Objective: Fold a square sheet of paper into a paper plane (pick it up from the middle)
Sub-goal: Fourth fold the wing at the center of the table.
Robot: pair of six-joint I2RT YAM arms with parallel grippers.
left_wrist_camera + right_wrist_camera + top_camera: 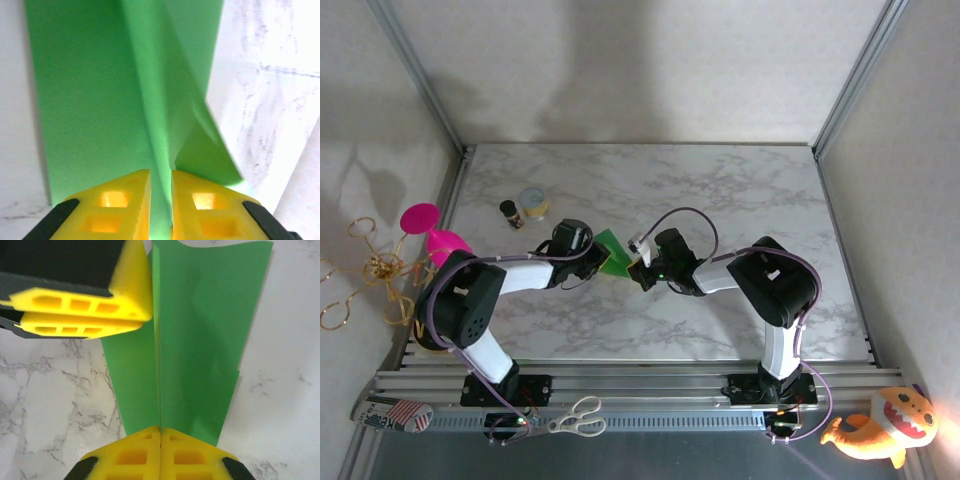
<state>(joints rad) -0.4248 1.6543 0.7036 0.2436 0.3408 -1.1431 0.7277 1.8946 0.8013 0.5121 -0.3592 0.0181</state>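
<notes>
Scissors sit on the near rail at 6 o'clock of the top view, out of play. Farther in, both arms meet over mid-table at the paper, a small green wedge lifted between them. Left claw comes at it from 9 o'clock, right claw from 4 o'clock. Bottle and can stand beyond at 10 o'clock, well apart from it.

Right wrist view: right claw is clenched tight on the near end of a raised crease (its seam lines up with the ridge). That crease, the paper's long axis, runs straight off to 12 o'clock, with a flap to either side. Left claw enters at 10 o'clock, crosswise, its tip touching or just beside the far part of the same ridge.

Left wrist view: the crease runs into the narrow gap of the left claw, then off toward 12 o'clock. Pinching or loose? Cannot tell; the gap looks wider than the fold.

Judgement: the next move turns on that ridge. Both claws sit on one line and the right one has the firm hold, so it is the anchor.

Hidden: the paper's far edge is cut off in the left wrist view, its near tip is buried in the right claw, and the underside is unseen. The top view is too small to read the fold count or any nose shape.
</notes>
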